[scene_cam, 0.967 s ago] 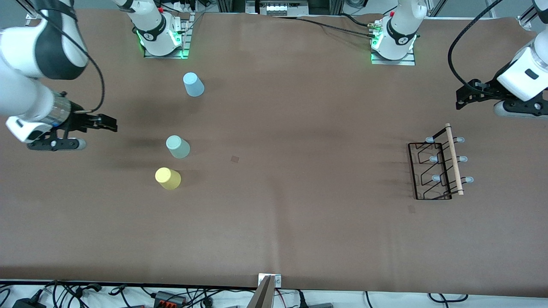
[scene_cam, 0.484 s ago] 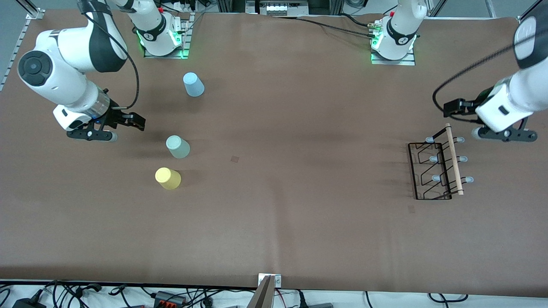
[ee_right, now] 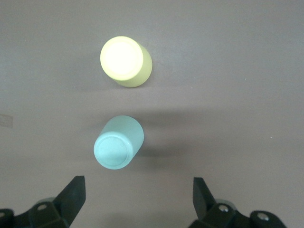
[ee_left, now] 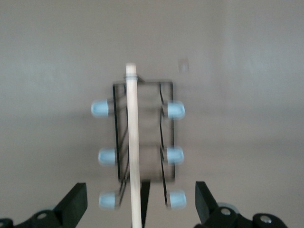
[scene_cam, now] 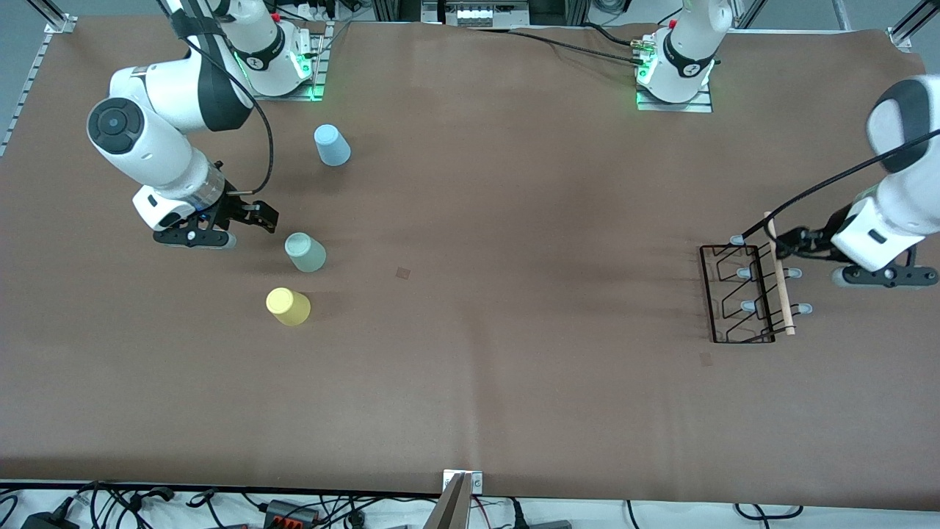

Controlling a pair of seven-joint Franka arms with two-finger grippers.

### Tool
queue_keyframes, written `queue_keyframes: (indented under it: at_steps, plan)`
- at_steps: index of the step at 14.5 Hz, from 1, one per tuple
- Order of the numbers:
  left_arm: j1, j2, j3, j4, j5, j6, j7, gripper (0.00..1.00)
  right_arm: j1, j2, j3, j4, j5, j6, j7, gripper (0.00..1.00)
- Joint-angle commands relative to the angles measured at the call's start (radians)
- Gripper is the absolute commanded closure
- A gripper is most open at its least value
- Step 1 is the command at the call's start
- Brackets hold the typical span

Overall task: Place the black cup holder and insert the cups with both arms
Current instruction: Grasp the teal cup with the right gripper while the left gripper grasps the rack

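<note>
Black cup holder (scene_cam: 747, 292) below wide-open left gripper (ee_left: 140, 202): centre jaws across wooden rod (ee_left: 132, 147); right gripper (ee_right: 137, 199), wide, nears pale green cup (ee_right: 118, 147).

Matt brown tabletop (scene_cam: 514, 184), smooth w/ faint creases (looks like paper or thin sheet). Black cup holder (scene_cam: 742, 294): thin black wire frame, light bare-wood rod (scene_cam: 778, 273) across top, pale-blue prong tips (ee_left: 175, 109) of smooth plastic-looking finish. Three cups, plain matt plastic: pale green cup (scene_cam: 305, 252), yellow cup (scene_cam: 287, 306), light blue cup (scene_cam: 331, 145). Arms (scene_cam: 158, 132): glossy white shells, black joint caps.
</note>
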Motion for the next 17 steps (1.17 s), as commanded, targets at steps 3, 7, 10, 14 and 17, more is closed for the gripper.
queue_keyframes:
  at_steps: [3, 7, 10, 14, 17]
  plan:
    - [0.019, 0.02, -0.004, -0.135, 0.018, 0.277, 0.042, 0.01, 0.017, -0.005, -0.004, -0.017, 0.012, 0.017, 0.011, 0.0]
    - [0.035, 0.021, -0.004, -0.193, 0.018, 0.286, 0.042, 0.43, 0.014, 0.001, -0.004, -0.017, 0.014, 0.014, 0.012, 0.0]
    - [0.035, 0.021, -0.004, -0.192, 0.018, 0.285, 0.046, 0.72, 0.018, 0.004, -0.004, -0.017, 0.012, 0.016, 0.06, 0.0]
    - [0.052, 0.04, -0.006, -0.191, 0.018, 0.286, 0.048, 0.81, 0.046, 0.044, -0.004, -0.016, 0.012, 0.094, 0.121, 0.0]
    - [0.055, 0.046, -0.006, -0.191, 0.018, 0.285, 0.048, 0.89, 0.061, 0.072, -0.004, -0.01, 0.011, 0.132, 0.152, 0.0]
